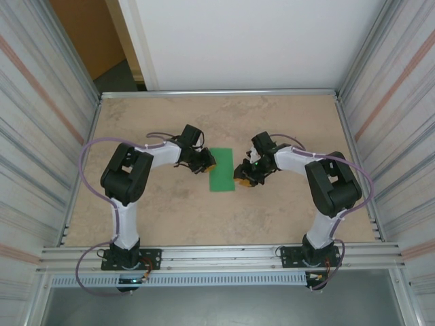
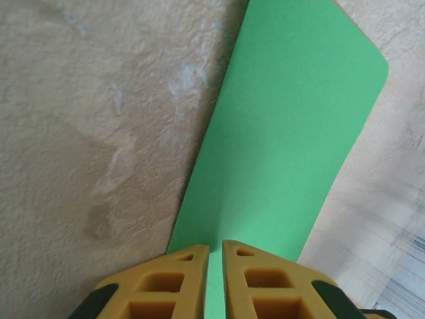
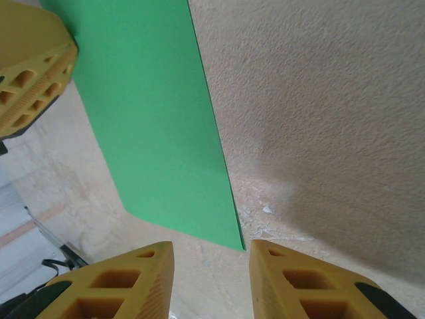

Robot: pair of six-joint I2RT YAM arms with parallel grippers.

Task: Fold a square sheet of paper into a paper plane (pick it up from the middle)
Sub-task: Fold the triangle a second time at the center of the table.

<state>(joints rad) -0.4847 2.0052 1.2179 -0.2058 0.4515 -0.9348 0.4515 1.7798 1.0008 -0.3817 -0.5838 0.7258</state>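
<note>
Green sheet of paper lies flat at ctr of the table in the top view, a narrow rectangle w/ its long axis running top-to-bottom of the frame. My left gripper sits on its upper-left edge. Jaws are nearly together w/ just a slit, and I can't tell if they pinch the paper. My right gripper is at the lower-right corner, jaws partly apart and holding nothing. The left one is closer, so I reckon the next move works along that long edge.

No legible text or markings
</note>
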